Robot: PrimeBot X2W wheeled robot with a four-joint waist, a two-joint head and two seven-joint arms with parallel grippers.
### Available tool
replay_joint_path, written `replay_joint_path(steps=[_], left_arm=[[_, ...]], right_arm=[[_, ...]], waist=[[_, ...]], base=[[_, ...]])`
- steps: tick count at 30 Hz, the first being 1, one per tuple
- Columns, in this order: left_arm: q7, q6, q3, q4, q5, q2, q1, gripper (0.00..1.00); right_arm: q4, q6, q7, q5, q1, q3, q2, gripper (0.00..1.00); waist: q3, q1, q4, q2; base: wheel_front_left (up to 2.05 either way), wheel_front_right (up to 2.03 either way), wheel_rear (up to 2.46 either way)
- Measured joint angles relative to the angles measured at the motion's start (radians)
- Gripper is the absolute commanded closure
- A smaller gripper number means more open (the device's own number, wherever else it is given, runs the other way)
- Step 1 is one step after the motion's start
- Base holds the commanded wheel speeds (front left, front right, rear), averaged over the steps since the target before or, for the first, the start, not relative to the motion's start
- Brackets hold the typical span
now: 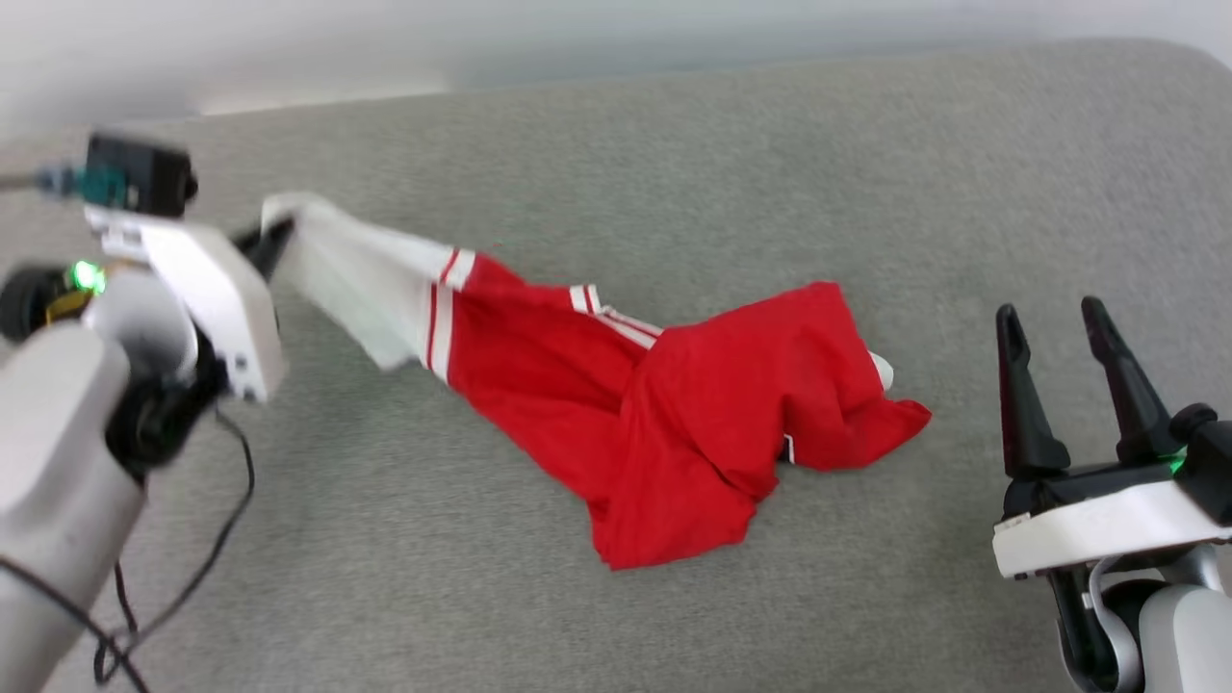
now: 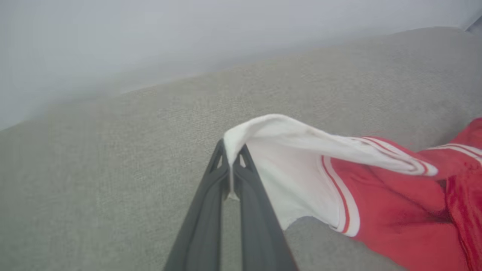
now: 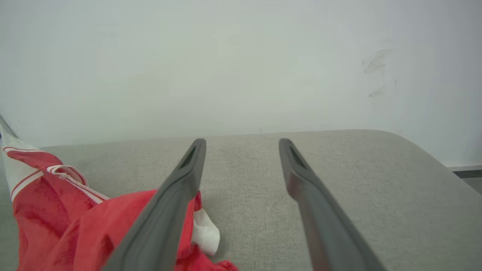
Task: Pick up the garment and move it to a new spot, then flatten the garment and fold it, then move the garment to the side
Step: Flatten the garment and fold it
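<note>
The garment (image 1: 674,414), a red jersey shirt with white sleeves and striped trim, lies crumpled across the middle of the grey cushion, its "23" face hidden. My left gripper (image 1: 274,236) is shut on the edge of one white sleeve (image 2: 286,165) and holds it stretched up and to the left, clear of the cushion; the wrist view shows the fabric pinched between the fingertips (image 2: 230,158). My right gripper (image 1: 1054,322) stands open at the lower right, apart from the shirt, with nothing between its fingers (image 3: 241,150). The red heap (image 3: 75,226) lies to its left.
The grey upholstered surface (image 1: 674,154) stretches wide around the shirt, with a pale wall (image 3: 226,56) behind it. A black cable (image 1: 207,558) hangs from my left arm at the lower left. The cushion's rounded right edge (image 3: 433,158) drops off toward the floor.
</note>
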Motion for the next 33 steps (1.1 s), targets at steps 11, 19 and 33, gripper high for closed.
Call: replay_joint_path(steps=[11, 19, 33], left_arm=[[-0.036, 0.09, -0.018, -0.012, -0.064, 0.0, 0.277, 0.0], [-0.354, 0.085, 0.042, -0.061, 0.007, -0.036, 0.272, 0.0], [-0.459, 0.201, 0.19, -0.452, 0.28, -0.111, 0.609, 0.0]], right_arm=[[-0.004, 0.0, 0.046, -0.001, 0.03, 0.029, -0.01, 0.0], [-0.006, 0.0, 0.054, 0.006, 0.046, 0.029, -0.014, 0.0], [-0.005, 0.0, 0.041, 0.016, 0.083, 0.032, 0.002, 0.0]], waist=[[-0.089, -0.0001, 0.093, 0.0], [-0.126, -0.0001, 0.113, 0.0], [-0.162, -0.0002, 0.119, 0.0]], base=[[0.0, 0.0, 0.0], [0.0, 0.0, 0.0], [0.0, 0.0, 0.0]])
